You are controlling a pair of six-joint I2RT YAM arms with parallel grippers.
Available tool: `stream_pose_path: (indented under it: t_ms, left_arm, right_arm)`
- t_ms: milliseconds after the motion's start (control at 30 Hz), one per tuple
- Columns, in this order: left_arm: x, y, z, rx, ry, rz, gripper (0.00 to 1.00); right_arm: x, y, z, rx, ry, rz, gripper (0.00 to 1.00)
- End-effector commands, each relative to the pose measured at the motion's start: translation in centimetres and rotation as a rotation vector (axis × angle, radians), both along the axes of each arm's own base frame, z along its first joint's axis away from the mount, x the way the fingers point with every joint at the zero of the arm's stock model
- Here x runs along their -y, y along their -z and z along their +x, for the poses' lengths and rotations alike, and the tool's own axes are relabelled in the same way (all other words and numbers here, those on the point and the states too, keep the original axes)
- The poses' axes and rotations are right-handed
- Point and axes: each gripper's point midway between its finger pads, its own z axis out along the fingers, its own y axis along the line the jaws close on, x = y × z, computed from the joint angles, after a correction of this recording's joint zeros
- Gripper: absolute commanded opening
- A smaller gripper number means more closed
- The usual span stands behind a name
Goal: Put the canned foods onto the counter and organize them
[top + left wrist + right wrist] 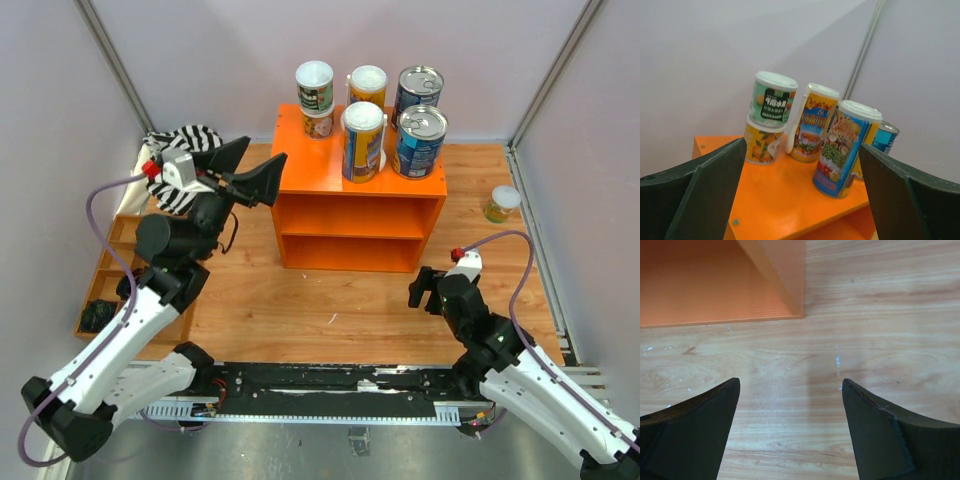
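The orange counter [300, 168] carries several canned foods: a green-labelled tin [314, 86] stacked on a small yellow one [318, 124], two tall yellow-and-blue tins [362, 142] [368, 86] and two wide blue tins [420, 142] [418, 94]. One small yellow-green tin [503, 204] stands on the table at the right. My left gripper [255, 170] hangs open and empty at the counter's left top edge. Its wrist view shows the stacked pair [771, 100], the tall tins [842, 147] and the counter top [775, 195]. My right gripper [422, 290] [791, 381] is open over the table, near the counter's base [715, 280].
A brown compartment tray [110, 270] lies at the left with a dark object [98, 315] in it. A black-and-white striped cloth [185, 150] is bunched behind the left arm. Walls enclose the table on three sides.
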Motion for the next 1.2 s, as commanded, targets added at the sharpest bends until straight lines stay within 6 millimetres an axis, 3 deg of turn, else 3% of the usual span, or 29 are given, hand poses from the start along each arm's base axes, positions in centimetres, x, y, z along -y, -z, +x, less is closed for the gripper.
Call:
stream_pose_path:
  t_ms: [0, 133, 267, 600, 767, 967, 1133, 1167]
  left_arm:
    - [-1.6, 4.3, -0.8, -0.154, -0.115, -0.024, 0.99]
    - [-0.5, 6.4, -3.2, -0.224, -0.088, -0.037, 0.99]
    - [2.1, 8.6, -5.1, -0.272, -0.064, 0.017, 0.99]
    - [4.8, 14.1, -7.5, -0.342, -0.057, 0.104, 0.99]
    - [5.3, 17.5, -8.4, -0.374, -0.042, 0.121, 0.99]
    - [6.1, 21.4, -9.4, -0.411, 0.013, 0.113, 0.99]
    - [6.5, 23.9, -9.8, -0.429, 0.044, 0.113, 0.99]
    - [6.6, 24.3, -9.9, -0.429, 0.054, 0.109, 0.99]
  right_arm:
    - [3.7, -0.6, -1.0, -0.009, 0.183, -0.022, 0.84]
    - [6.4, -0.3, -2.3, -0.015, 0.31, -0.031, 0.84]
    - [8.2, -0.8, -3.0, 0.013, 0.414, -0.004, 0.83]
    - [11.9, -4.8, -2.1, 0.105, 0.641, -0.108, 0.8]
    - [12.0, -4.7, 0.3, 0.063, 0.66, -0.082, 0.81]
    - [13.5, -3.9, 4.4, 0.003, 0.629, 0.015, 0.86]
    - [15.3, -4.9, 7.4, 0.005, 0.638, -0.02, 0.99]
    - [15.6, -5.0, 8.0, 0.005, 0.642, -0.031, 0.98]
